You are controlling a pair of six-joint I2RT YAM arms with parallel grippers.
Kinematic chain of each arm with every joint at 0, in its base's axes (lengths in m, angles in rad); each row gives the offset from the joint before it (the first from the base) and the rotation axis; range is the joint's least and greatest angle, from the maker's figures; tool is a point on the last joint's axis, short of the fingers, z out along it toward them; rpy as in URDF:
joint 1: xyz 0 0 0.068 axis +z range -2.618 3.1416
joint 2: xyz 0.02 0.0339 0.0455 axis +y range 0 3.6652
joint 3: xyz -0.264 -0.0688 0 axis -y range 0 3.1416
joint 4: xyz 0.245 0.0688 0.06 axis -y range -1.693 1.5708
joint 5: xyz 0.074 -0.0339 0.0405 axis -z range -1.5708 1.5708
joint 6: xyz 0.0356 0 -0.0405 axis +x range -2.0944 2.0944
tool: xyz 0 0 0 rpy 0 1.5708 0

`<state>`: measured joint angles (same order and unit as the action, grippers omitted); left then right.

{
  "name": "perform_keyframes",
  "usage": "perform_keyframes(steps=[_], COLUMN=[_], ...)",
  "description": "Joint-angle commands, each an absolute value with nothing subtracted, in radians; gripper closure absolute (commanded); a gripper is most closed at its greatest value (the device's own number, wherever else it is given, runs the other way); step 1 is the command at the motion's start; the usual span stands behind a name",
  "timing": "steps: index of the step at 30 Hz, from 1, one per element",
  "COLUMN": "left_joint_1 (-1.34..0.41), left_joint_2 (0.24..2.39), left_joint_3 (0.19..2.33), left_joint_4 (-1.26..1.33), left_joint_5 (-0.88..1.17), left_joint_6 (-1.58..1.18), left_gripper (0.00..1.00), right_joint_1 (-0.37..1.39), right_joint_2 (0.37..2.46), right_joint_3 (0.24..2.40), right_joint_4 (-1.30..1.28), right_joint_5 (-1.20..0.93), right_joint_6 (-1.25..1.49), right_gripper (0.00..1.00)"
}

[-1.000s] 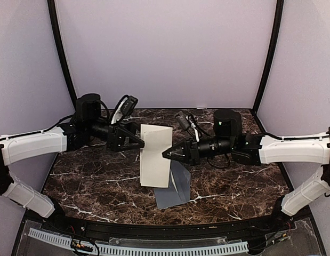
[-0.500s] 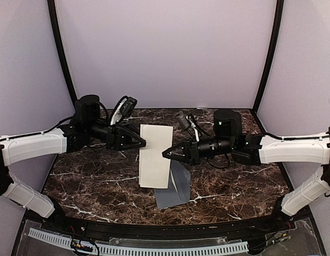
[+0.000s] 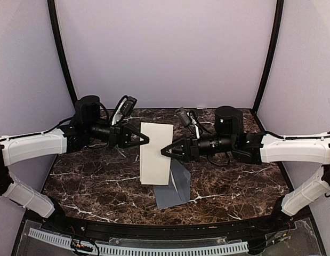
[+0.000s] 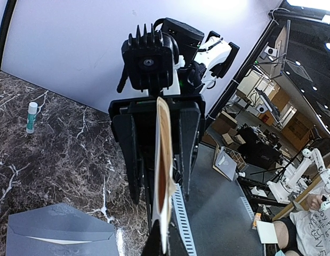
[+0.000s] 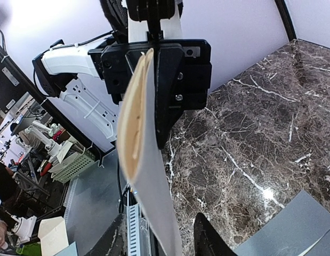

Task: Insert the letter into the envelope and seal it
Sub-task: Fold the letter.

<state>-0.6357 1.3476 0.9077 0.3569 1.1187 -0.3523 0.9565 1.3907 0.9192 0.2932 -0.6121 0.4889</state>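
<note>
The cream letter (image 3: 155, 153) hangs upright in the air between the two arms, above the table. My left gripper (image 3: 146, 140) is shut on the letter's left edge; in the left wrist view the letter (image 4: 163, 176) runs edge-on out of my pinched fingertips. My right gripper (image 3: 163, 151) stands open at the opposite edge. Its two fingers (image 5: 207, 237) are spread to either side of the letter (image 5: 149, 176) without pinching it. The grey envelope (image 3: 172, 188) lies flat on the table below, flap open, and shows in the left wrist view (image 4: 58, 234).
A green glue stick (image 4: 32, 116) with a white cap stands on the dark marble table (image 3: 234, 184) near the back wall. Purple walls enclose the back and sides. A perforated rail (image 3: 138, 246) runs along the near edge.
My left gripper has closed on the letter's left edge. My right gripper, shut on the right edge before, has opened. The letter has shifted slightly.
</note>
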Motion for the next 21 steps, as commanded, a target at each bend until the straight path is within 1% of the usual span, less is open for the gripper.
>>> perform_keyframes(steps=[1, 4, 8, 11, 14, 15, 16, 21], left_joint_1=[-0.630, -0.630, -0.630, -0.631, -0.631, -0.631, -0.631, -0.631], left_joint_2=[1.317, 1.320, 1.322, 1.322, 1.322, 1.321, 1.321, 1.318], left_joint_3=[0.895, 0.896, 0.897, 0.897, 0.897, 0.897, 0.897, 0.897], left_joint_4=[0.349, 0.346, 0.346, 0.346, 0.346, 0.347, 0.347, 0.347], left_joint_5=[1.110, 1.113, 1.122, 1.124, 1.128, 1.128, 1.128, 1.131], left_joint_6=[-0.326, -0.325, -0.326, -0.327, -0.327, -0.327, -0.327, -0.327], left_gripper=[1.00, 1.00, 1.00, 1.00, 1.00, 1.00, 1.00, 1.00], right_joint_1=[0.959, 0.957, 0.951, 0.942, 0.935, 0.933, 0.931, 0.929], right_joint_2=[1.348, 1.337, 1.323, 1.316, 1.313, 1.313, 1.313, 1.315], right_joint_3=[0.950, 0.954, 0.966, 0.972, 0.974, 0.976, 0.976, 0.978], right_joint_4=[0.367, 0.385, 0.396, 0.410, 0.422, 0.423, 0.424, 0.422], right_joint_5=[-0.562, -0.533, -0.490, -0.476, -0.476, -0.475, -0.473, -0.473], right_joint_6=[0.494, 0.493, 0.488, 0.488, 0.492, 0.492, 0.492, 0.497], right_gripper=[0.61, 0.63, 0.74, 0.81, 0.83, 0.87, 1.00, 1.00])
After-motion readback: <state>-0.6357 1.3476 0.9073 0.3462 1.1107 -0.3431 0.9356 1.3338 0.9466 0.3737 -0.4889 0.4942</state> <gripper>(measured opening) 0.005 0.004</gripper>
